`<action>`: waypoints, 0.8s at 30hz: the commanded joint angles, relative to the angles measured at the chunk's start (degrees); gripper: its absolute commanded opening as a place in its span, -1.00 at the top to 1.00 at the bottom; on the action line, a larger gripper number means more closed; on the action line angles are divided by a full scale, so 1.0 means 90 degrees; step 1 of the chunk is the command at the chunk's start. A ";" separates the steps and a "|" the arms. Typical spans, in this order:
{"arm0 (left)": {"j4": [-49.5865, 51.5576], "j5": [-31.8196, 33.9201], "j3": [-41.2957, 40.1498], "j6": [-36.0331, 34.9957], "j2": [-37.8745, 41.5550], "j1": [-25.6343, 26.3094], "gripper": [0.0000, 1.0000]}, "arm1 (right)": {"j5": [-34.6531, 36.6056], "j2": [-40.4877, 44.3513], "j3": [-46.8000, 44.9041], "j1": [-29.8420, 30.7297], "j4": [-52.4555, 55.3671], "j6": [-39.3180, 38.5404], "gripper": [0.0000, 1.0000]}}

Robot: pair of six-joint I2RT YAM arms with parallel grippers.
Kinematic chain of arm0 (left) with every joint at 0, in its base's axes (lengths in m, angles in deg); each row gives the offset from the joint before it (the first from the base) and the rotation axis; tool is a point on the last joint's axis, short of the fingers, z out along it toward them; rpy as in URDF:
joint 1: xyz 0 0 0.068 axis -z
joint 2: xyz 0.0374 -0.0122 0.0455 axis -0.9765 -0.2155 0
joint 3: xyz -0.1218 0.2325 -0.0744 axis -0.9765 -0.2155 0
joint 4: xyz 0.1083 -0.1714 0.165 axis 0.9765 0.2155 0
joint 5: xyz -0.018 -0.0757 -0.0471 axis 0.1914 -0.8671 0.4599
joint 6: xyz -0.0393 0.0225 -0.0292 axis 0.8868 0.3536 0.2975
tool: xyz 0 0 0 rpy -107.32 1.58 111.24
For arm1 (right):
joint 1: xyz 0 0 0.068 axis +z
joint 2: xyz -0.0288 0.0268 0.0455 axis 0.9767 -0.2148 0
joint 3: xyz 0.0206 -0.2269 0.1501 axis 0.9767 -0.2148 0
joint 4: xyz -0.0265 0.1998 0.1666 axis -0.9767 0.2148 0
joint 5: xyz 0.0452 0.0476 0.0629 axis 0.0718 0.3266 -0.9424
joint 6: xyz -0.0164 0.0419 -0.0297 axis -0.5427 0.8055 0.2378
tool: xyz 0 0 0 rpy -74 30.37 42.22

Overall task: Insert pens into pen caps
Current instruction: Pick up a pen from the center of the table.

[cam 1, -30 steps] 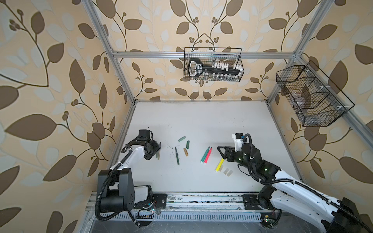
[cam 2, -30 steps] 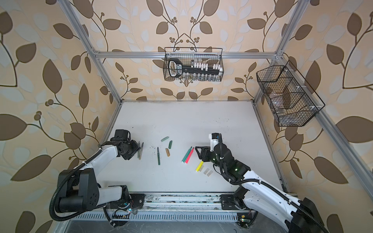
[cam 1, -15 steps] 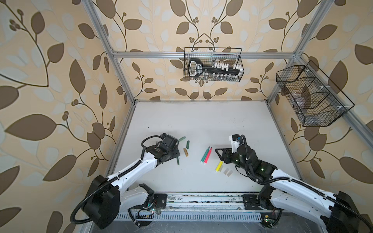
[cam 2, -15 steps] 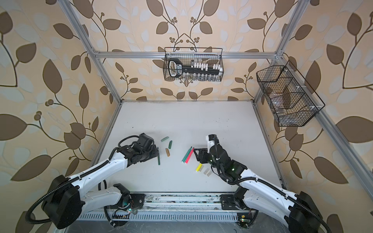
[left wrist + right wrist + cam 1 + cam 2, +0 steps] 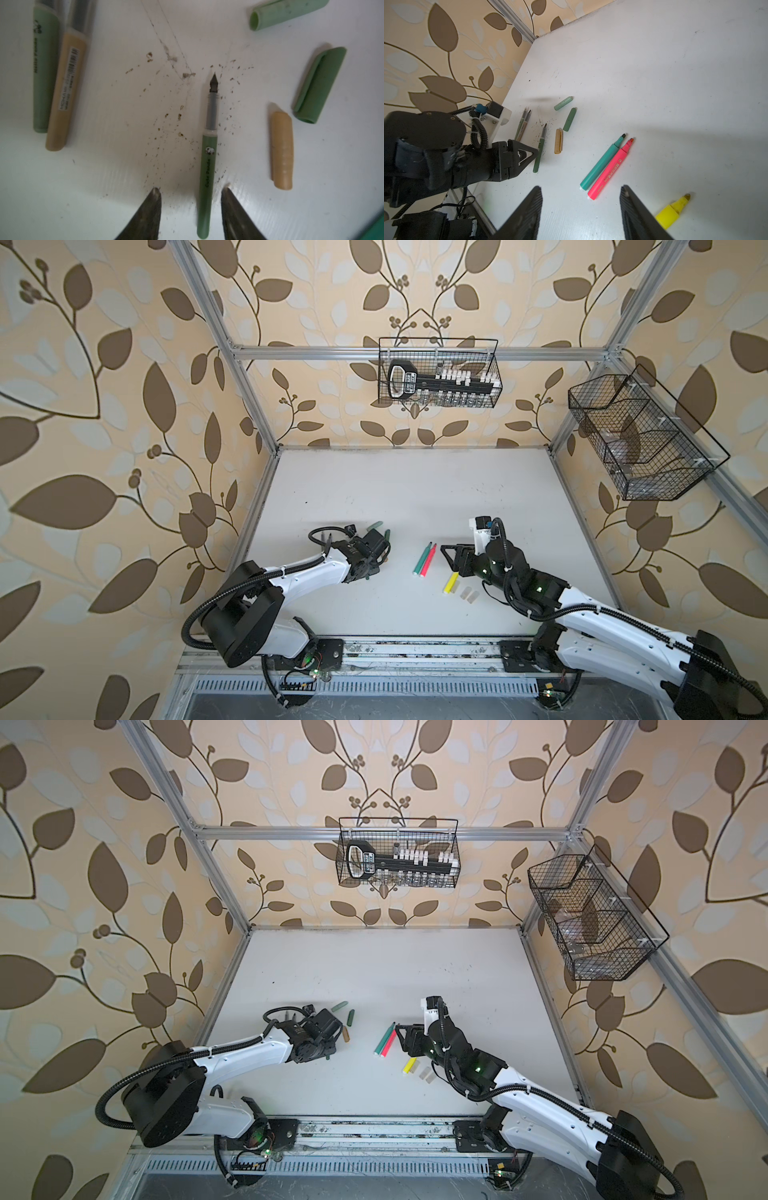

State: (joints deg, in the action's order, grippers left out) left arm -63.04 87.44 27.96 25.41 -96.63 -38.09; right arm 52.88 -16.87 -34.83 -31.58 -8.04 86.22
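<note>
Pen (image 5: 208,166): lies flat between the left jaws, nearer one; light, stiff, slick; I judge mid-barrel the best hold.
Left gripper (image 5: 191,189): half open, empty, straddling the barrel's tail.
Right gripper (image 5: 581,187): part open, empty.

A lab robot cell: aluminium frame (image 5: 332,353), leaf-wallpapered walls (image 5: 104,406), white tabletop (image 5: 415,489).

Beige wallpaper (image 5: 124,364) printed with brown and pale leaves covered three walls, framed by aluminium struts (image 5: 316,352). A black wire basket (image 5: 465,356) hung on the back wall. A second, divided wire basket (image 5: 665,485) hung on the side wall. The white tabletop (image 5: 415,489) was scuffed, speckled and softly lit.
</note>
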 commanded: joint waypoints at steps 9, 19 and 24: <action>-0.0061 0.0414 0.0487 0.0067 -0.0950 0.0063 0.35 | 0.0182 -0.0080 0.0277 0.0062 0.0097 0.0018 -0.21; 0.0071 0.0330 0.0643 0.0031 -0.1187 0.0059 0.79 | 0.0128 -0.0044 0.0296 0.0072 0.0043 0.0043 -0.21; -0.0077 0.0005 0.0615 -0.0239 -0.0759 0.0059 0.86 | 0.0113 0.0032 0.0261 0.0144 -0.0053 0.0127 -0.20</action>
State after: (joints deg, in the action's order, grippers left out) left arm -64.36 90.11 33.55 25.11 -105.77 -38.09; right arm 53.47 -17.46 -33.93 -30.94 -7.72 86.44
